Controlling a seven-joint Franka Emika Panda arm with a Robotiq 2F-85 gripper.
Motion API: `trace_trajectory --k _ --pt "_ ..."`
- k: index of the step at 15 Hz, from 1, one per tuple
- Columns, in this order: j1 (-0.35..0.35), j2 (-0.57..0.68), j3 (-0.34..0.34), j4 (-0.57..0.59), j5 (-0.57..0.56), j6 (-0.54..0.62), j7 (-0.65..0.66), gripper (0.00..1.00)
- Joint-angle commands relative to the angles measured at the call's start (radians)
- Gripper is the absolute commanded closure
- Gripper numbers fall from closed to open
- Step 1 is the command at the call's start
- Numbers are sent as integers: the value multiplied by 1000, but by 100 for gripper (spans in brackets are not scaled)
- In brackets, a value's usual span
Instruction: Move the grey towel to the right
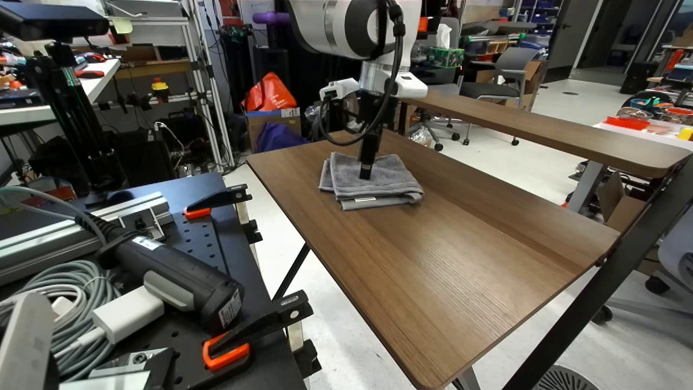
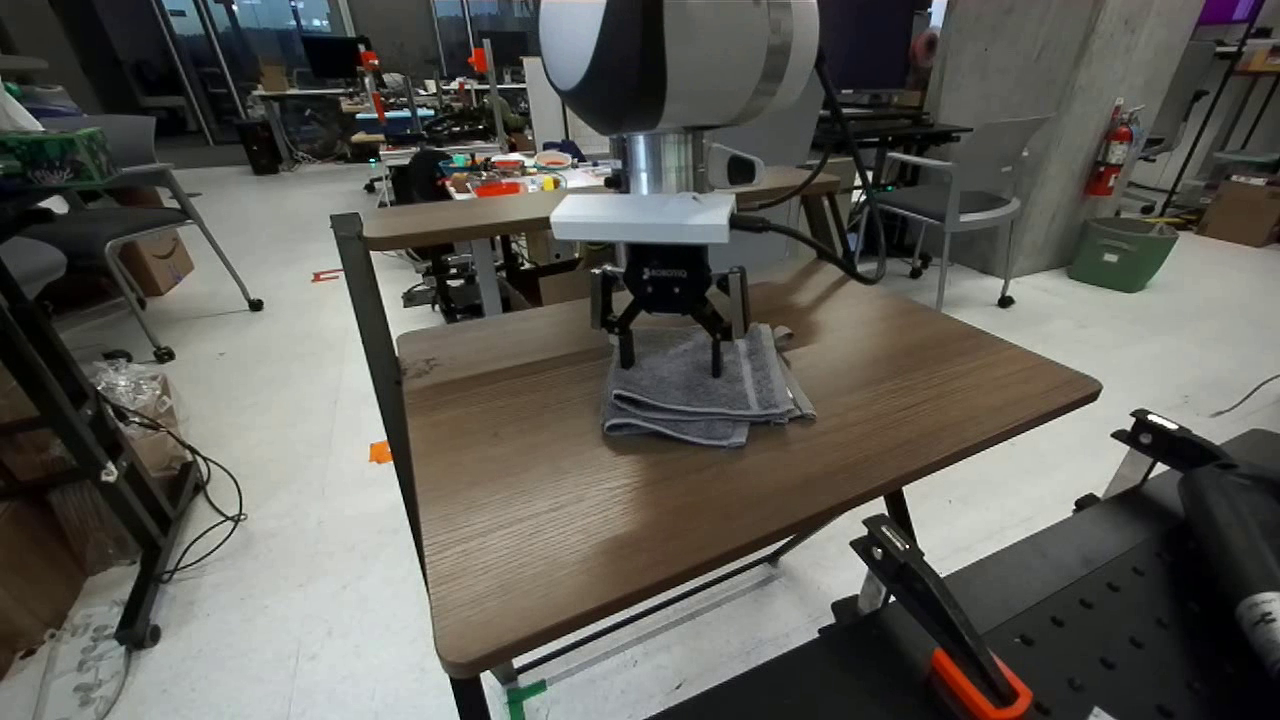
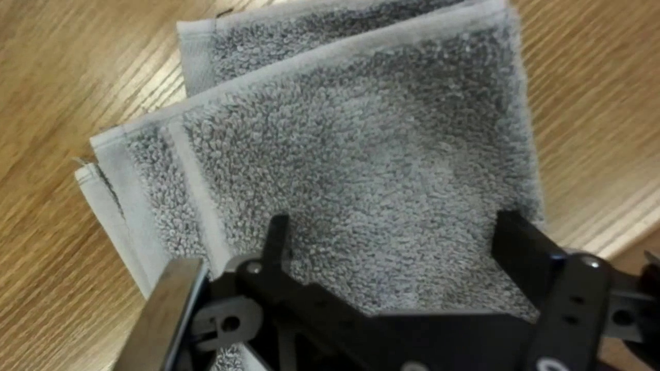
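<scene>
The towel (image 2: 695, 393) is found folded on the worktop (image 2: 560, 520), directly under the gripper (image 2: 671, 360), which is spread wide with nothing pinched. Whether the towel is touched by it cannot be told. For the grasp, no sideways approach seems needed, only a closing inward.

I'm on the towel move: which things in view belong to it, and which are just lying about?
Part of the job:
grey towel, folded
gripper, open, over the towel
brown table, under the towel

Just lying about:
two orange-and-black clamps
coiled cable
orange bag
green bin
</scene>
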Motion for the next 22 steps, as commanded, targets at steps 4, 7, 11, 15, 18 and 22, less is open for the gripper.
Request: trace_trajectory --k 4,7,11,15,18,22 --pt "-101 85 -11 121 143 -44 -58 0" --pt "-166 118 -13 166 215 -70 -66 0" --pt "-247 140 -16 211 297 -127 -70 0" --pt "-324 155 -20 243 371 -177 -76 0" --pt "-365 167 -32 265 408 -203 -65 0" --pt "-388 175 -72 289 404 -233 -35 0"
